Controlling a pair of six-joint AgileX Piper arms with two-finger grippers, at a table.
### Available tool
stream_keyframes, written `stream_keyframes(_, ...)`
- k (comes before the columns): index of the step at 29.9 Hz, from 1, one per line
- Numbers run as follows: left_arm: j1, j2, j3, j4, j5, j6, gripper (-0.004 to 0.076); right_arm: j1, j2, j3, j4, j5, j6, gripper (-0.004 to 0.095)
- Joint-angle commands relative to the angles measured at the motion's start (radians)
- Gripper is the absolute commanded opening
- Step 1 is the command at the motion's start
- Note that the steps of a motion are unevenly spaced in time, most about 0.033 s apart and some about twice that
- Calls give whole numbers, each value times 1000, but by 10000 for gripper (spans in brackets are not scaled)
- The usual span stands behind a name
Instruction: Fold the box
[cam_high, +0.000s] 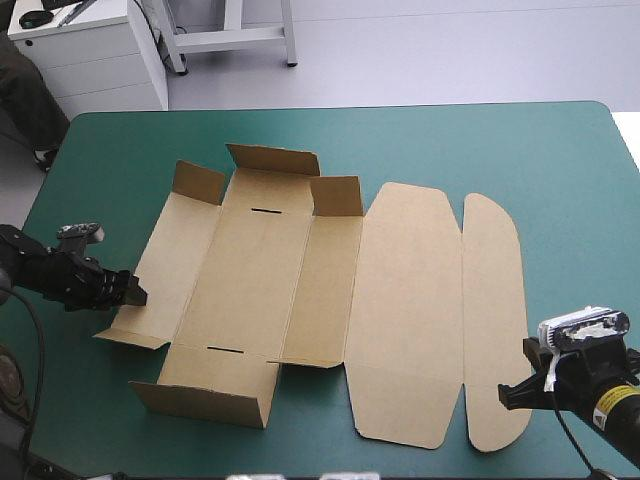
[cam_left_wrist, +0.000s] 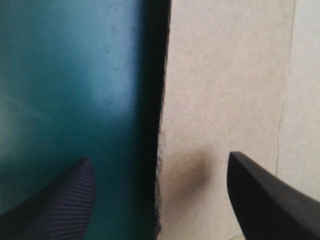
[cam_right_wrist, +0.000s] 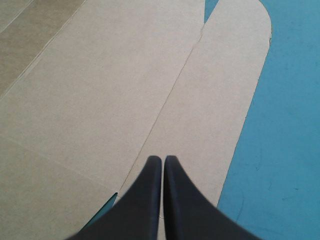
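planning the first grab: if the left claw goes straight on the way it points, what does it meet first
The left flap of the box: its outer edge lies between the open left claw's fingers, so it would likely slide in between them. Depth is unclear.

box (cam_left_wrist: 225, 90) edge blurred, table (cam_high: 560, 180) near corners cut off

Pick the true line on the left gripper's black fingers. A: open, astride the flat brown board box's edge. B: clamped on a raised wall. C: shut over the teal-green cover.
A: the left gripper stands open, one finger over the teal-green cover, the other over the brown board box, whose edge runs between them.
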Motion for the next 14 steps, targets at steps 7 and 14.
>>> stream_keyframes(7, -11, 16, -34, -243, 157, 89, 517, -5, 7, -24, -14, -26, 3, -1)
stream_keyframes(14, -35, 14, -64, -241, 244, 95, 517, -5, 7, -24, -14, -26, 3, -1)
